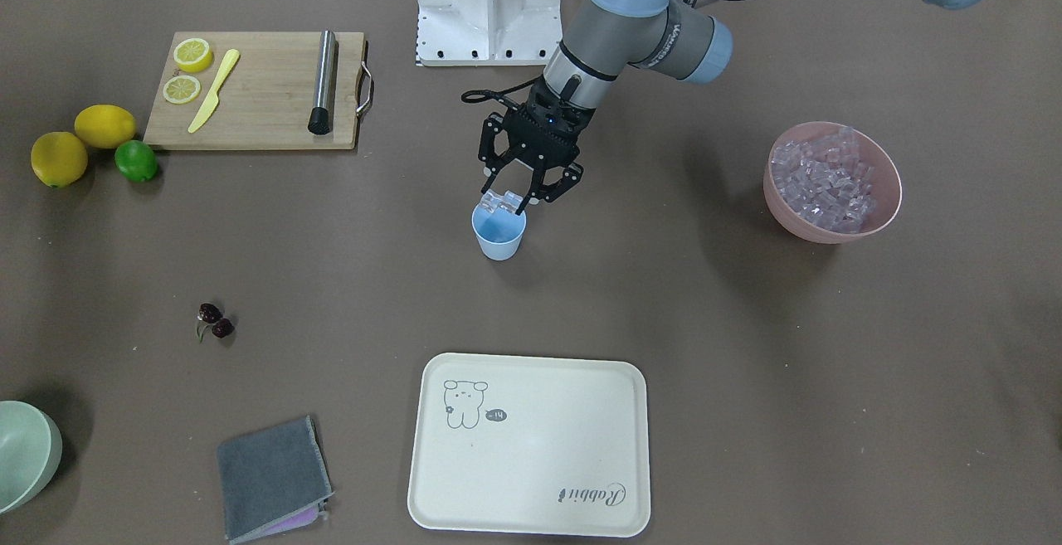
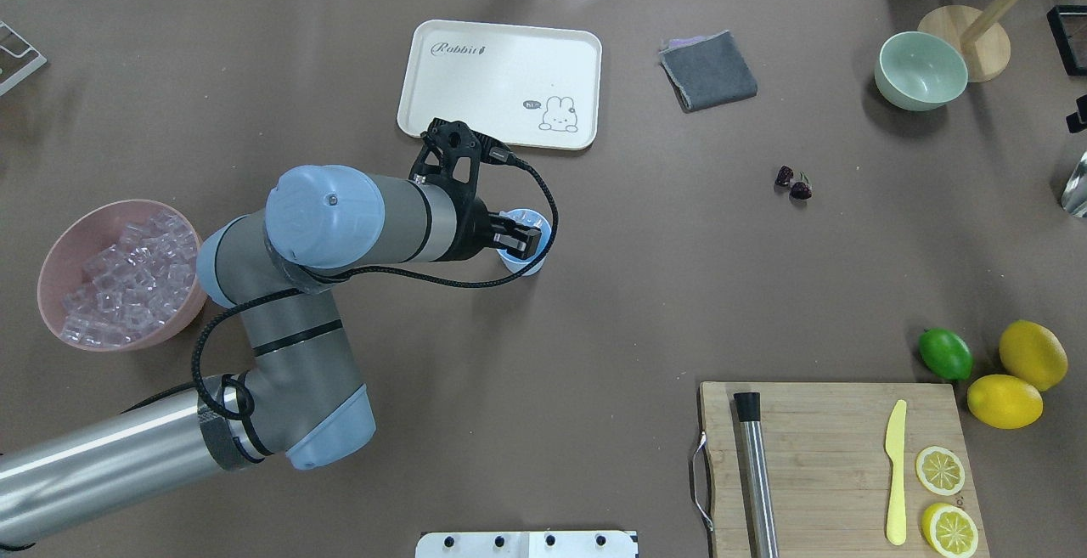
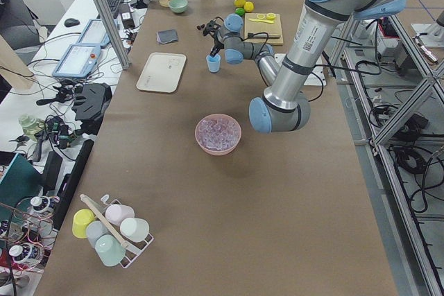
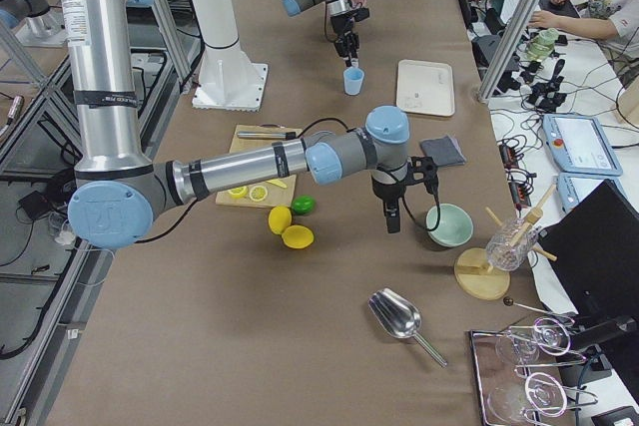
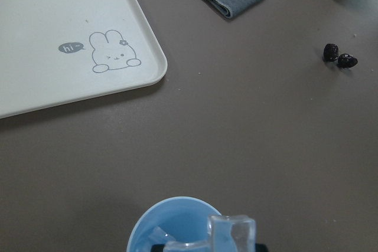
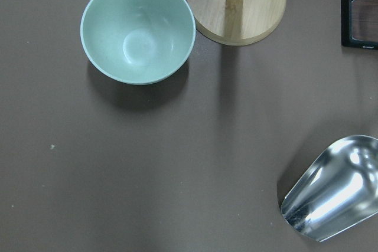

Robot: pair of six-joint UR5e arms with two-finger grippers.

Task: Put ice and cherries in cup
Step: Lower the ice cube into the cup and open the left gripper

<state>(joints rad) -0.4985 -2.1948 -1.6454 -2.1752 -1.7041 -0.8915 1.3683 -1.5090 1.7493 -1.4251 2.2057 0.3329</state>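
Note:
The light blue cup (image 1: 499,238) stands mid-table; it also shows in the overhead view (image 2: 528,264) and the left wrist view (image 5: 171,222). My left gripper (image 1: 506,201) hangs just over the cup's rim, shut on a few clear ice cubes (image 5: 231,232). More ice (image 1: 823,180) fills the pink bowl (image 1: 792,221). The dark cherries (image 1: 214,321) lie on the table, far from the cup, also in the left wrist view (image 5: 339,56). My right gripper (image 4: 392,218) hovers near the pale green bowl (image 6: 137,30); it is open.
A cream tray (image 1: 531,445) and a grey cloth (image 1: 270,474) lie at the operators' side. A cutting board (image 1: 257,89) holds lemon slices, a yellow knife and a metal rod. Two lemons and a lime (image 1: 135,160) sit beside it. A metal scoop (image 6: 336,193) and wooden stand base (image 6: 236,4) lie under the right wrist.

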